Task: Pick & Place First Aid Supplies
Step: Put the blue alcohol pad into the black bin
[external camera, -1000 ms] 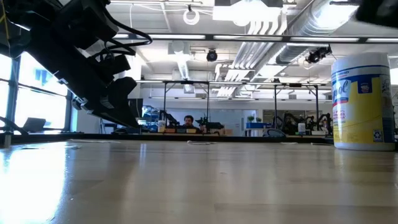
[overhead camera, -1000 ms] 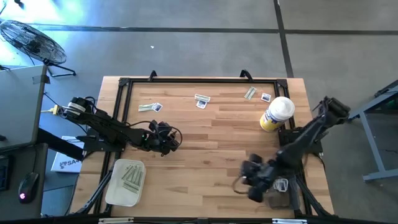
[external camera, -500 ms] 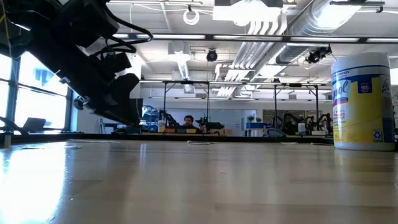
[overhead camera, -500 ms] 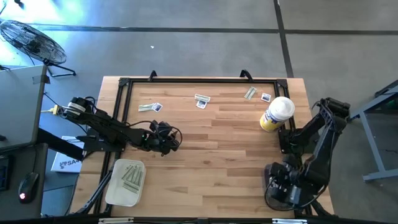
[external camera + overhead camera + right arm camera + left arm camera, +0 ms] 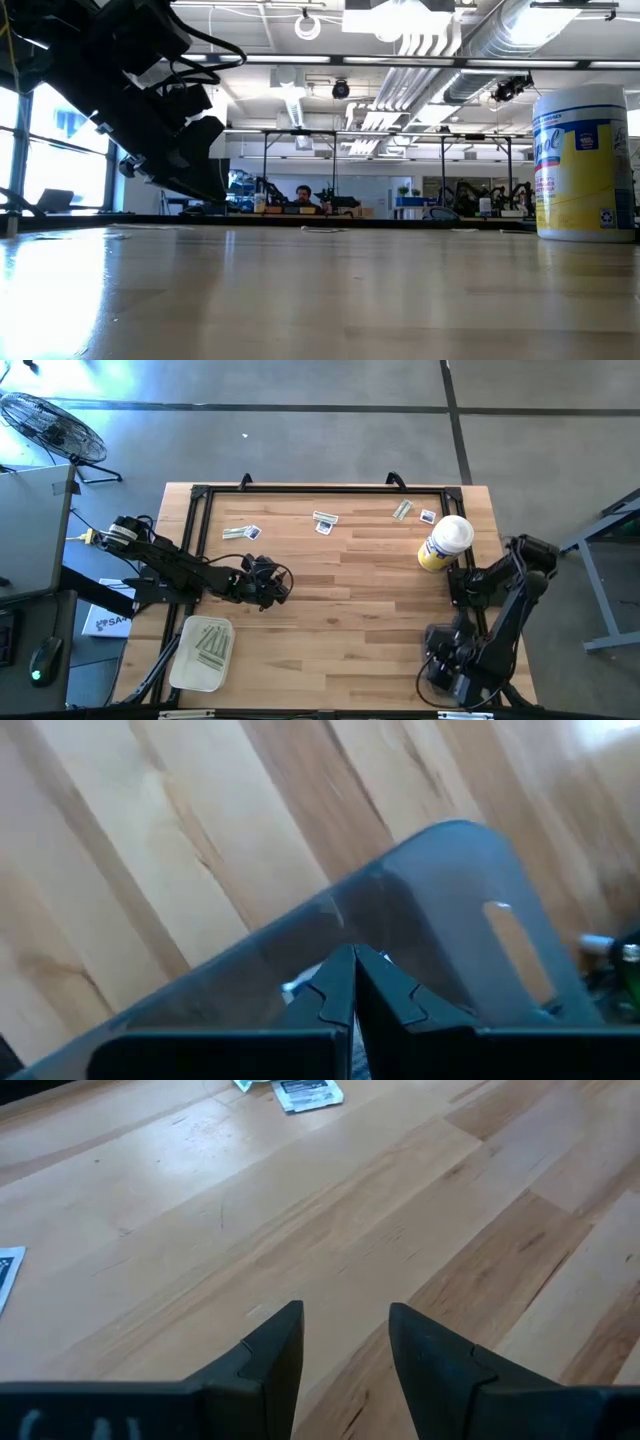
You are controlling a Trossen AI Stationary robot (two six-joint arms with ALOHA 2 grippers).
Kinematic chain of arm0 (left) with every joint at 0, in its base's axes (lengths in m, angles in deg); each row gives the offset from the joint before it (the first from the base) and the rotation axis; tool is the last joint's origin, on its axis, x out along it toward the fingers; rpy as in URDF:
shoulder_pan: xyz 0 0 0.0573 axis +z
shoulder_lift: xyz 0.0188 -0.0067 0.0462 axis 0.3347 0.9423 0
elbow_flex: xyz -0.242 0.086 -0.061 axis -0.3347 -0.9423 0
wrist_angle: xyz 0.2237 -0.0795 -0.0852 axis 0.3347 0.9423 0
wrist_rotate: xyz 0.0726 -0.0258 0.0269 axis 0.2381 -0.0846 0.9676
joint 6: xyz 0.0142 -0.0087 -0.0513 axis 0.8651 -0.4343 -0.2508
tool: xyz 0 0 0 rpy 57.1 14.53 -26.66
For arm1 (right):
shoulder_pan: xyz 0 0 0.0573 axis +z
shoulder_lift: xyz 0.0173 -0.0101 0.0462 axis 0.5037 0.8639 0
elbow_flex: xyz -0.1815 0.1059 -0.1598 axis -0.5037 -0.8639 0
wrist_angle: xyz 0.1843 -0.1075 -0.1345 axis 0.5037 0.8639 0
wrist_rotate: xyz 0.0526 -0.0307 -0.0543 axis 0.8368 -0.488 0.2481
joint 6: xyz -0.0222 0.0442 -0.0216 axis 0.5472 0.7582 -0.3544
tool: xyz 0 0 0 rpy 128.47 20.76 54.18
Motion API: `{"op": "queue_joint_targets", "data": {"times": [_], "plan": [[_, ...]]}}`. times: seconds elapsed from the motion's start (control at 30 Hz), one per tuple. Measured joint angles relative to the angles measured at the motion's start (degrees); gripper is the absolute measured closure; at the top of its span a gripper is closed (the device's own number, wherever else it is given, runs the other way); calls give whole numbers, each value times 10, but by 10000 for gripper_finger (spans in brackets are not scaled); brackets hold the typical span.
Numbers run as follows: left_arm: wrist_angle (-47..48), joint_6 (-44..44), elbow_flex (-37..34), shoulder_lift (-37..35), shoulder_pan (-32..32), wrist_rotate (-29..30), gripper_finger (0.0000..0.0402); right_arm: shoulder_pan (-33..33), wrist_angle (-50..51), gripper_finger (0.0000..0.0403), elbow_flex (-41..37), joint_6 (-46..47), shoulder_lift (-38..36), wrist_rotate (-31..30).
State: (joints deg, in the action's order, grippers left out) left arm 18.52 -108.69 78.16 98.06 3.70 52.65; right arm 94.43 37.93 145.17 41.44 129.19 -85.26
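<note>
Small flat packets lie near the table's far edge: a strip with a white square (image 5: 240, 532), another pair (image 5: 323, 520), a strip (image 5: 402, 510) and a square (image 5: 428, 516). Two of them show in the left wrist view (image 5: 305, 1092), (image 5: 8, 1270). My left gripper (image 5: 265, 582) (image 5: 345, 1335) hangs open over bare wood left of the table's middle. My right gripper (image 5: 445, 662) (image 5: 355, 965) is shut at the near right corner, above a translucent grey tray (image 5: 450, 910). I cannot tell whether anything thin sits between its fingers.
A pale tray (image 5: 203, 652) holding several strips sits at the near left corner. A yellow bottle with a white cap (image 5: 445, 542) (image 5: 583, 165) stands at the far right. A black frame (image 5: 320, 488) runs around the table. Bare wood lies across the middle.
My right arm has folded back and carried its gripper toward the table's right edge, from the bare wood onto the spot above the grey tray, which it now covers in the high view. My left arm has kept still.
</note>
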Motion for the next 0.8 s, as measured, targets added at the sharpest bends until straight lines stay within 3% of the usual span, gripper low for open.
{"op": "queue_joint_targets", "data": {"times": [0.1, 0.3, 0.43, 0.6, 0.8], "plan": [[0, 0, 0, 0, 0, -3, 254, 1, -6, 401, -9, 22, 11, 8], [0, 0, 0, 0, 0, -6, 254, 5, -111, 402, -82, 45, 11, 35], [1, 0, 0, 0, 0, -7, 254, 2, -115, 392, -89, 48, 9, 57], [0, 0, 0, 0, 0, -13, 254, -9, -115, 360, -88, 48, -16, 137], [1, 4, 0, 0, 0, -16, 254, -30, -113, 303, -85, 44, -77, 142]]}}
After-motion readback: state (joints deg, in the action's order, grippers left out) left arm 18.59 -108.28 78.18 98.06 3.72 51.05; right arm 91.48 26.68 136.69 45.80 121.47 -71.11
